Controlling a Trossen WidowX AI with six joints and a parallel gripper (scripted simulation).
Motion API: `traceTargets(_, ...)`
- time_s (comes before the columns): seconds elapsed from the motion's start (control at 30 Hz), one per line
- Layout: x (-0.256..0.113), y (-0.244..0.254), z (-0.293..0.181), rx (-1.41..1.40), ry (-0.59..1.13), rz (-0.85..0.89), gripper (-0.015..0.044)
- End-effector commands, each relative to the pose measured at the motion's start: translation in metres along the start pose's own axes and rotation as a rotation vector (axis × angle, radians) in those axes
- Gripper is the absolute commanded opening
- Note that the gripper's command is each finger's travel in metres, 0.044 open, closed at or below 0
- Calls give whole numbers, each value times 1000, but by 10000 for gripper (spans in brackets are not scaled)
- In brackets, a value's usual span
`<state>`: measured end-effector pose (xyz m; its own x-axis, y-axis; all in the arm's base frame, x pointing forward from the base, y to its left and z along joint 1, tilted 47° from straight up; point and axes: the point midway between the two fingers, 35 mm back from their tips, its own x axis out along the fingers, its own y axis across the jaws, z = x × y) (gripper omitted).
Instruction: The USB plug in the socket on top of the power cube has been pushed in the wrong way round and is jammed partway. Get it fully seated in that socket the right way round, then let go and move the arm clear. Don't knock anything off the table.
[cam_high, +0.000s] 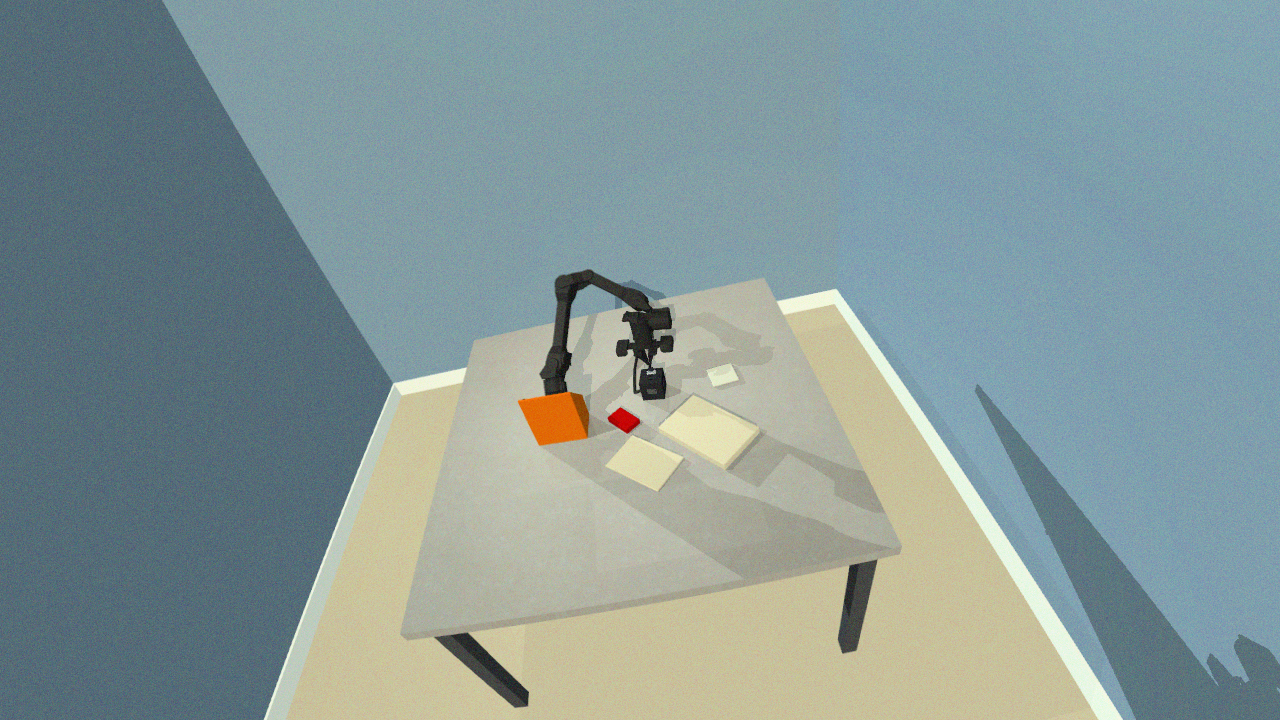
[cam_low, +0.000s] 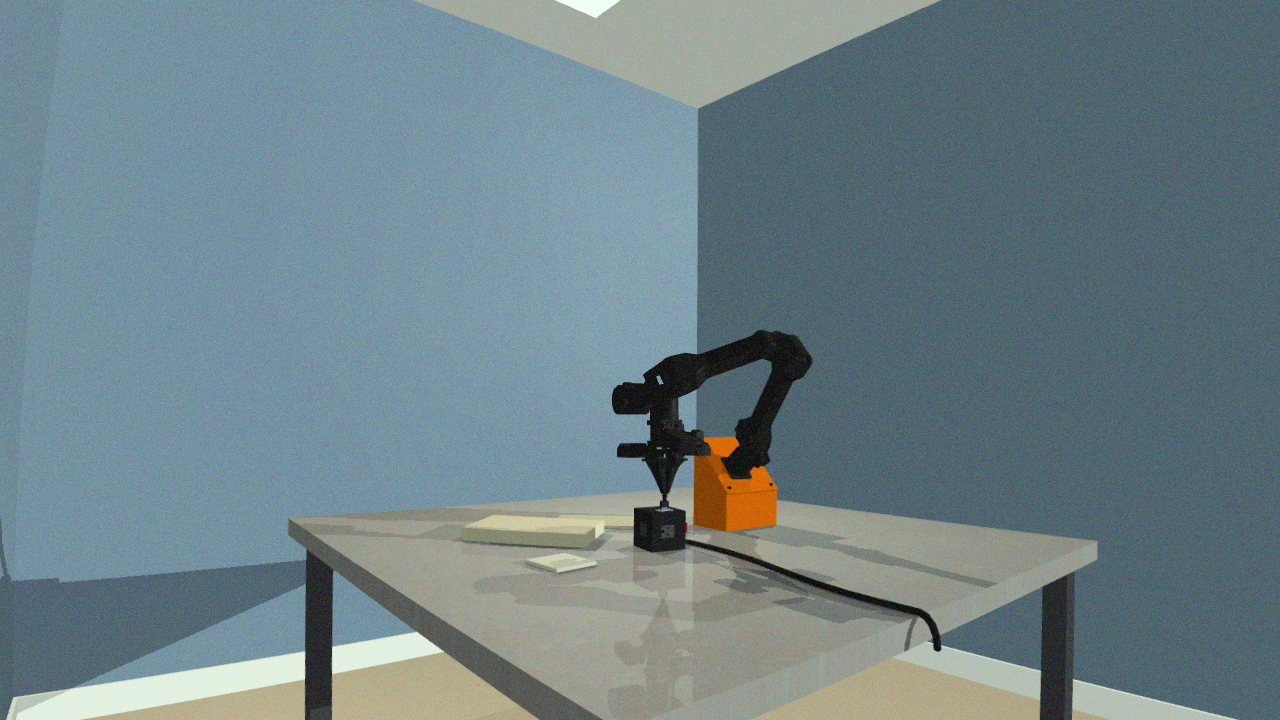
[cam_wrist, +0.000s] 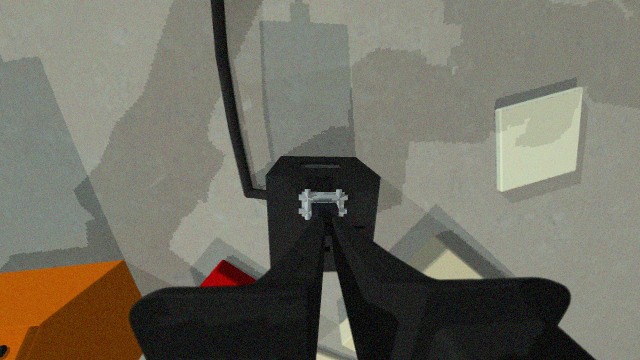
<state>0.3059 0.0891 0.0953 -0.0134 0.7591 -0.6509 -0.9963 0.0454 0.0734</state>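
The black power cube (cam_high: 652, 386) (cam_low: 659, 529) (cam_wrist: 284, 220) stands upright on the table. Its top socket has a bright metal surround (cam_wrist: 324, 197). My gripper (cam_high: 648, 360) (cam_low: 665, 491) (cam_wrist: 327, 224) points straight down over the cube, shut on the small dark USB plug (cam_low: 665, 503). The plug is upright at the socket, its body just above the cube's top. The fingertips and plug body hide the socket opening in the wrist view, so I cannot tell how deep the plug sits or which way round it is.
A black cable (cam_low: 805, 581) (cam_wrist: 220, 60) runs from the cube over the table edge. A red block (cam_high: 623, 420) (cam_wrist: 223, 276), two cream slabs (cam_high: 708, 431) (cam_high: 644, 462) and a small pale tile (cam_high: 722, 375) (cam_low: 561, 562) (cam_wrist: 540, 145) lie around. The orange arm base (cam_high: 554, 419) (cam_low: 733, 503) stands near.
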Motion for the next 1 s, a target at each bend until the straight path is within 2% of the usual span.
traceTargets(0.0, 1, 0, 1, 6, -6, 0, 0)
traceTargets(0.97, 4, 0, 1, 6, -6, 0, 0)
